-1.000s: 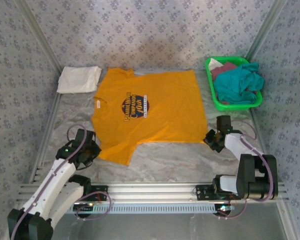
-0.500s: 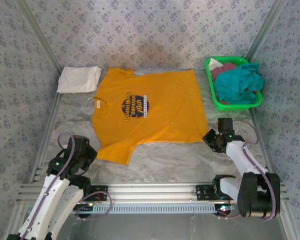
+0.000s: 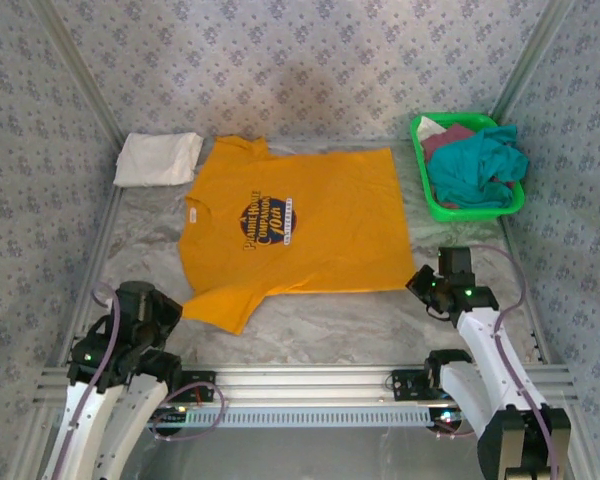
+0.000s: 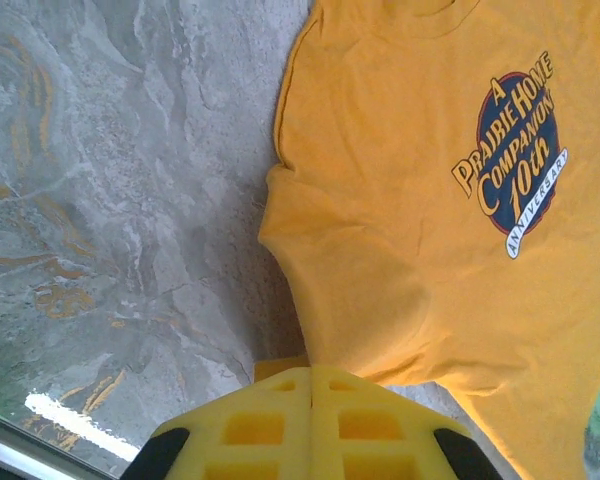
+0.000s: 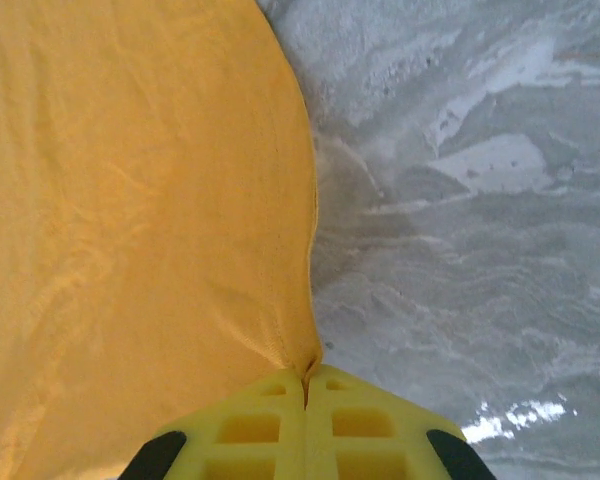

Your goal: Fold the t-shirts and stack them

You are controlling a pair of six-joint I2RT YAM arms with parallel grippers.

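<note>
The mustard-orange t-shirt (image 3: 300, 225) with a navy-and-white chest print lies spread flat, print up, in the middle of the table. My left gripper (image 3: 175, 308) (image 4: 310, 372) is shut on the edge of its near sleeve (image 4: 380, 330), which rises off the table into the jaws. My right gripper (image 3: 420, 283) (image 5: 305, 378) is shut on the shirt's near right hem corner (image 5: 290, 340). A folded white t-shirt (image 3: 158, 158) rests at the back left. Teal (image 3: 475, 165) and maroon (image 3: 450, 135) t-shirts are heaped in the basket.
The green plastic basket (image 3: 472, 212) stands at the back right, close to the orange shirt's far hem. Patterned walls with metal rails enclose the grey marbled table (image 3: 330, 320), and a metal rail runs along the near edge.
Both arms have lifted, and the orange shirt has slid slightly nearer. The right jaws closed fully on the hem corner.
</note>
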